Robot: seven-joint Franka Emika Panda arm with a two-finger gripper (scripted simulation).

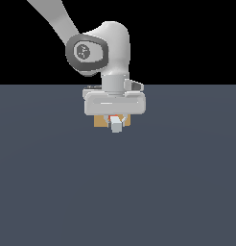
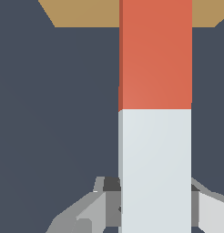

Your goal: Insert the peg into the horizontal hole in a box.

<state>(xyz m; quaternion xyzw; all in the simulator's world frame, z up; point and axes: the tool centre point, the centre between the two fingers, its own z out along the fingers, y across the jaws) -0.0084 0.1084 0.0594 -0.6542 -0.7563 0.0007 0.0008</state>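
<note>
My hand (image 1: 115,118) grips the peg (image 2: 155,113), fingers (image 2: 111,205) pressed flat against both sides of its pale end. The orange-red end points away from my palm toward the box (image 1: 99,121), which sits on the worktop (image 1: 118,192) just beyond and partly hidden behind my hand. In the wrist view the orange-red tip overlaps the box's edge; the hole itself is hidden, so I cannot tell whether the tip has entered. The peg looks stiff, light and smooth-sided, so I judge it could pivot or slide between my fingers if the tip catches the box face. Holding the pale end keeps the orange-red length free to go in.
</note>
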